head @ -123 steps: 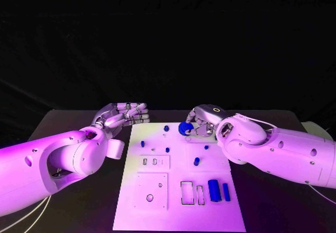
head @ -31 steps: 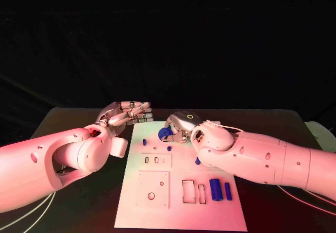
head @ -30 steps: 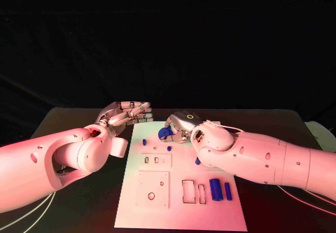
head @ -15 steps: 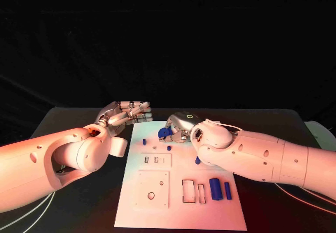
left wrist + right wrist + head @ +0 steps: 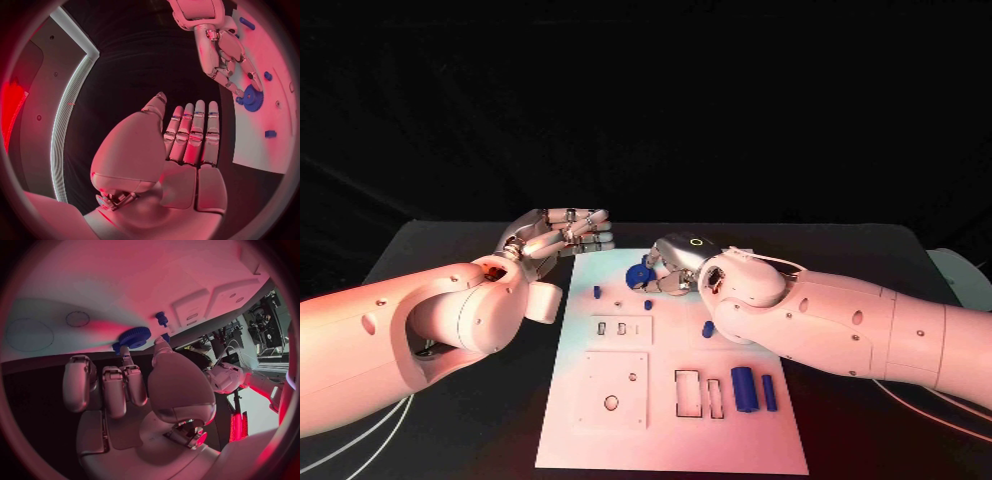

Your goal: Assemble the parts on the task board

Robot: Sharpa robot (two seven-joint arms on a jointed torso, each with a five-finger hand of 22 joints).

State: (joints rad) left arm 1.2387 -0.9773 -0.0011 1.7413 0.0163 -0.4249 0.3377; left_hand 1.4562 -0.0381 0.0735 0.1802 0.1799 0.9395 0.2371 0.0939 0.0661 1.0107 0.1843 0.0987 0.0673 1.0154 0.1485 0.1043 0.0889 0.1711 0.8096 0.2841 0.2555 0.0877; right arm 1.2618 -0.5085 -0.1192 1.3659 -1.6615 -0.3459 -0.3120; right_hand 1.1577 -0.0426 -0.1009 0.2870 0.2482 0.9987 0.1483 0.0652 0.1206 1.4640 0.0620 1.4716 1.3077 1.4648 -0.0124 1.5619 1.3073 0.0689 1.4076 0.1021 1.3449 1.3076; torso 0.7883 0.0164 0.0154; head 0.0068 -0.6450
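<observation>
The white task board (image 5: 625, 400) lies in the middle of the black table. My right hand (image 5: 679, 262) is over the board's far end and pinches a blue gear (image 5: 640, 275) between thumb and finger. In the right wrist view the gear (image 5: 134, 336) sits at the fingertips, close above the board (image 5: 125, 275); I cannot tell whether it touches. A small blue peg (image 5: 162, 318) stands just beyond it. My left hand (image 5: 560, 236) hovers beside the board's far left corner. Its fingers (image 5: 190, 135) lie straight with nothing in them. The left wrist view also shows the right hand (image 5: 222, 50) with the gear (image 5: 253, 97).
Small blue pegs (image 5: 597, 292) (image 5: 648, 304) (image 5: 708, 328) stand on the board's far half. Two blue cylinders (image 5: 744, 388) (image 5: 769, 392) lie near its right edge beside rectangular slots (image 5: 687, 394). A square plate with an oval hole (image 5: 610, 403) is at the near left.
Over four seconds my right hand has carried the gear leftward along the board's far end. In the last second it has hardly moved. The left hand has stayed still.
</observation>
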